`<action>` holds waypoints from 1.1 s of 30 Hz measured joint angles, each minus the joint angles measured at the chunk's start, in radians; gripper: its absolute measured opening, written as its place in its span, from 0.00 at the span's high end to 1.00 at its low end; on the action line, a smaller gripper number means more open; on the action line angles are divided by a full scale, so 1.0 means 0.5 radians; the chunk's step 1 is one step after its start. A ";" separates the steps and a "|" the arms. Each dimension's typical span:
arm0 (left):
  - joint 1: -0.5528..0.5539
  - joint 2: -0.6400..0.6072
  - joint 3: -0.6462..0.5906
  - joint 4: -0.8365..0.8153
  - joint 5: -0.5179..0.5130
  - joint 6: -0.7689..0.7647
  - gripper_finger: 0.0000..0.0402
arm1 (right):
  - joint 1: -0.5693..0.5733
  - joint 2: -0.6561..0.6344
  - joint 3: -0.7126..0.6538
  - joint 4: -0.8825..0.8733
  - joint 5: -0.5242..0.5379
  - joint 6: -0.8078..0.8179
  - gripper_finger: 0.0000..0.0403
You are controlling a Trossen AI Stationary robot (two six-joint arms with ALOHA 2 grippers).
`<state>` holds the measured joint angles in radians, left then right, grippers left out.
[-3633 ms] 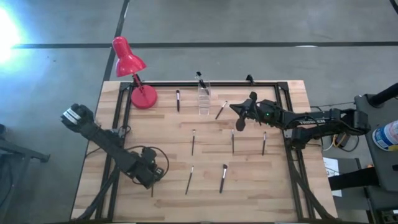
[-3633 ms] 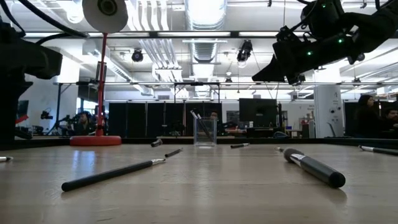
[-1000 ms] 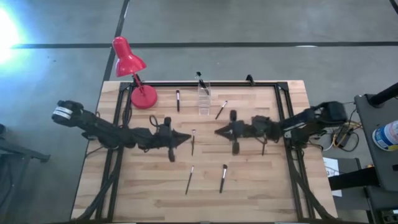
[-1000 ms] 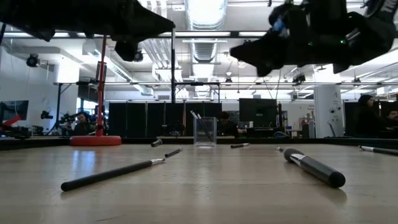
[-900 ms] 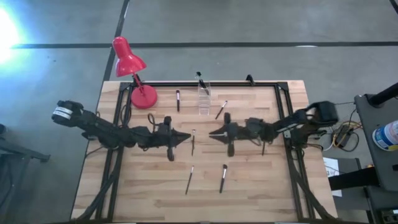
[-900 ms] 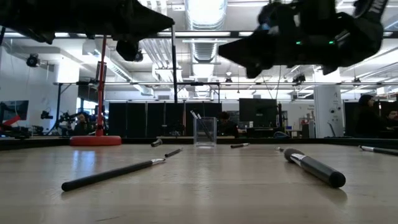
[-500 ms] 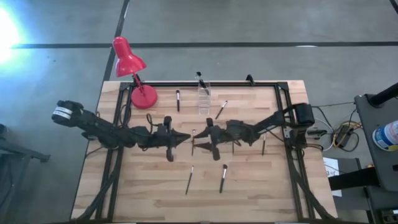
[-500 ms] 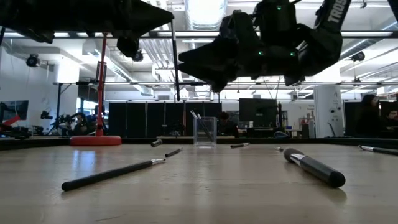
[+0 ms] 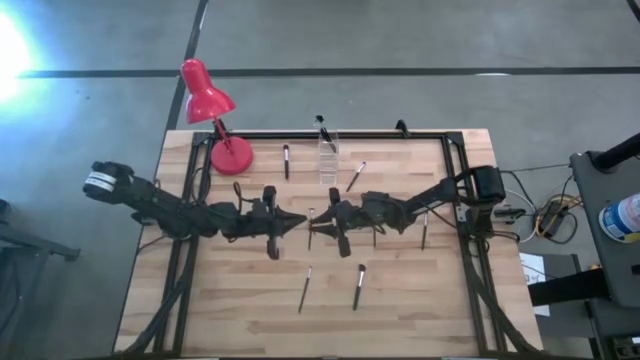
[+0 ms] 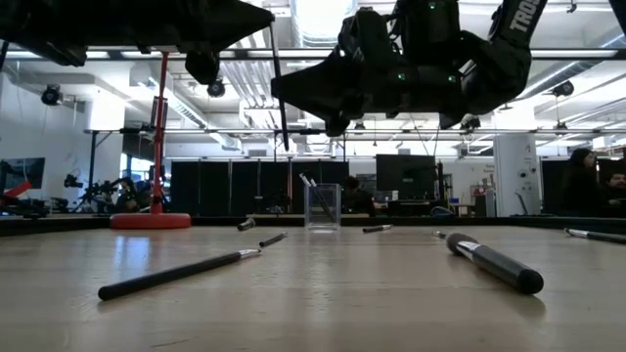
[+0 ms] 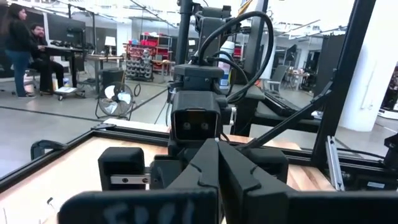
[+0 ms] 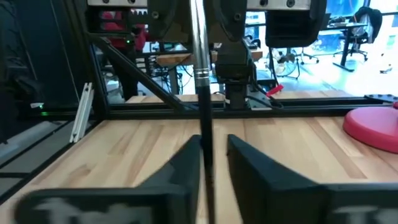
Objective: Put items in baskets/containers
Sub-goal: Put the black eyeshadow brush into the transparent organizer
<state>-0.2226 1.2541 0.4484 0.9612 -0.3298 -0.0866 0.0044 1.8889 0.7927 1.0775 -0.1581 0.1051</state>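
**Held item.** One brush (image 12: 200,93) is off the worktop (image 9: 440,300), between the two hands above the middle of it. It is thin, with a dark slender handle and a silver ferrule. Its bristle tip cannot be made out.

**Orientation.** The long axis is upright, slightly tilted in the low view. The ferrule end points up and the dark handle end points down at the worktop.

**Left hand** (image 9: 300,222). The fingers are pressed fully together. In the low view the upper end of the brush meets their tips.

**Right hand** (image 9: 322,222). It faces the left hand, tip to tip. The fingers stand a little apart, one on each side of the handle below the ferrule. One finger is against the handle; a gap shows at the other.

**Container.** The holder (image 9: 328,160) is a small, clear, squarish cup near the far edge of the worktop. A standing brush (image 9: 322,128) leans out of its top.

**Remaining items.** Loose brushes (image 9: 358,286) lie flat and well apart on the wood, mostly pointing from the near edge to the far edge.

**Markings.** White capitals beginning "TR" show on the right arm (image 10: 489,59) and are cut off at the picture's edge. Pale lettering on the left hand's body is unreadable.

**Other.** A red desk lamp (image 9: 215,120) stands at the far left corner.
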 joint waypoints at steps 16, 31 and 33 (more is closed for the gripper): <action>0.000 -0.035 -0.058 -0.111 0.098 -0.197 0.82 | 0.026 -0.005 0.007 0.133 0.060 -0.016 0.97; 0.029 0.046 0.067 -0.097 0.115 -0.053 0.79 | 0.070 -0.005 0.075 0.036 0.059 -0.068 0.97; 0.034 0.046 0.069 -0.100 0.104 -0.074 0.79 | 0.072 -0.005 0.074 0.028 0.057 -0.069 0.97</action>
<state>-0.2058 1.2770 0.4828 0.9111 -0.2776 -0.1237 0.0402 1.8862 0.8299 1.0915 -0.1298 0.0708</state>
